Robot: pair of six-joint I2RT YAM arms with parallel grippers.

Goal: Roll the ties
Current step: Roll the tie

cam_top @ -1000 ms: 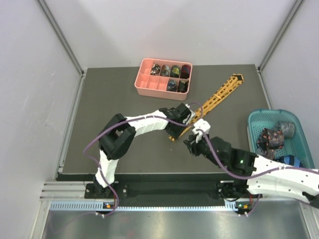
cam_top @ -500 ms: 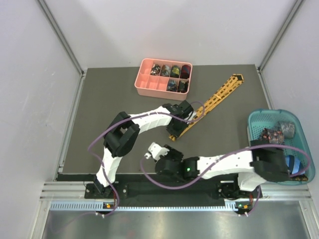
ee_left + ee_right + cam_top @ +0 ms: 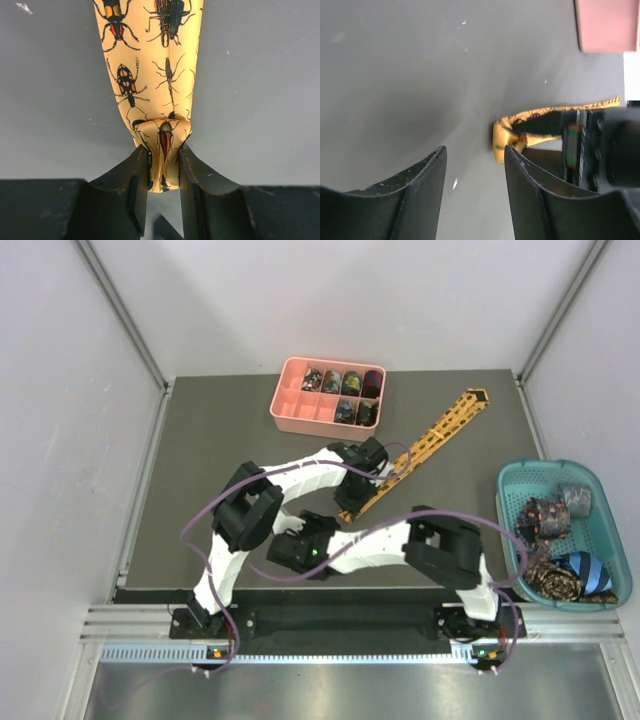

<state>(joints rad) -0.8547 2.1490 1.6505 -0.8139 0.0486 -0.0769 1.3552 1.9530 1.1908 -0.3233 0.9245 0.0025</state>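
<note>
Partly hidden in the pinching left hand (image 3: 162, 165), the yellow beetle-print tie (image 3: 150, 60) runs toward 1 o'clock on the counter (image 3: 220, 440). Beside it the right hand (image 3: 475, 150) gapes, empty. Pink tray (image 3: 300, 424) at 12 holds rolled ties (image 3: 345, 383); teal basket (image 3: 503, 490) at 3, more ties (image 3: 550, 575).

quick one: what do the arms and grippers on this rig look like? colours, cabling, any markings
The left arm and right arm both have white links with bulky black joints. A purple cable loops along each. The right arm shows a small green light. The left gripper and right gripper have matte black, wedge-shaped fingers, lightly speckled.
</note>
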